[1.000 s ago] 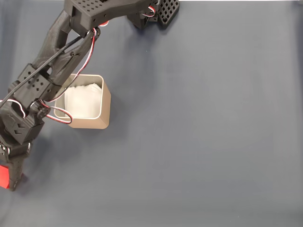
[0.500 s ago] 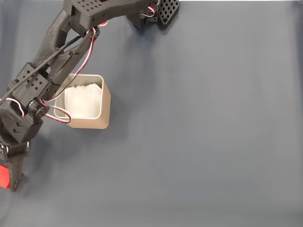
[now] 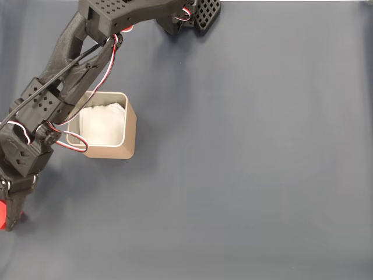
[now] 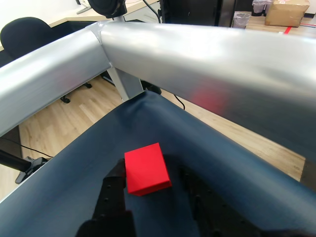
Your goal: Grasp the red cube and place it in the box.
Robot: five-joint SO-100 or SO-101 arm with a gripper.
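Black two-finger gripper (image 4: 148,185): at far-left lower edge of fixed view (image 3: 7,217), fingers either side of small bright red cube (image 4: 146,169); clenched on it or merely straddling, cannot tell.
Red cube: on dark blue-grey cloth tabletop (image 3: 250,175) near its corner, seen as red sliver at left edge (image 3: 2,214) in fixed view.
Square tan box with silvery inner wall and white lining (image 3: 129,125): upper left, well apart from cube, partly under black arm (image 3: 64,76).
Silver metal frame rails (image 4: 207,54): beyond table corner in wrist view.
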